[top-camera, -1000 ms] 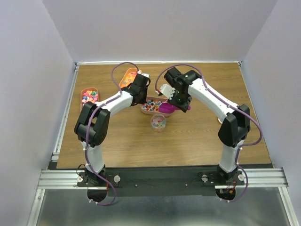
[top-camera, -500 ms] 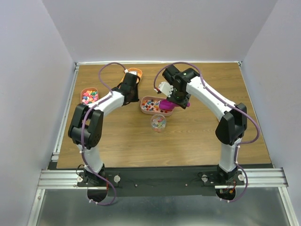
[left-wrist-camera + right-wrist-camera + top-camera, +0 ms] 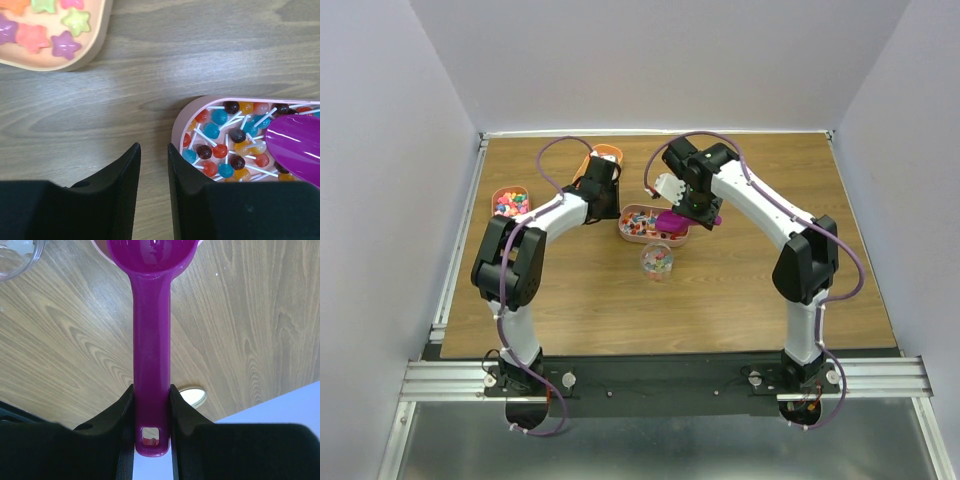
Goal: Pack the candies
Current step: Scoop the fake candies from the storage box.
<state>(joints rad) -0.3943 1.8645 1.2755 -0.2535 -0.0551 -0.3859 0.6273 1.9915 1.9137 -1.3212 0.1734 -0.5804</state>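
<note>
— How did the left arm (image 3: 545,222) stand?
— Bent at the elbow, reaching forward. The left pincer (image 3: 154,150) pointed down, jaws a narrow gap apart with nothing between them.
— And the right arm (image 3: 765,205)?
— Arched inward toward the middle — the right pincer (image 3: 151,390) clamped the handle of a magenta scoop (image 3: 151,340), a finger pressed to each side.

— The scoop (image 3: 151,340): is it plastic?
— Yes, glossy magenta plastic, smooth, with bright highlights. The tray (image 3: 176,131) under its bowl is pale pink plastic, duller.
— And the candies (image 3: 219,117) beside the bowl?
— Shiny glazed balls on matt white sticks.
— The table (image 3: 150,75) below the handle?
— Wood grain, smooth, with a soft sheen. The cup (image 3: 15,260) near the bowl is clear; I can't tell whether it is glass or plastic.
</note>
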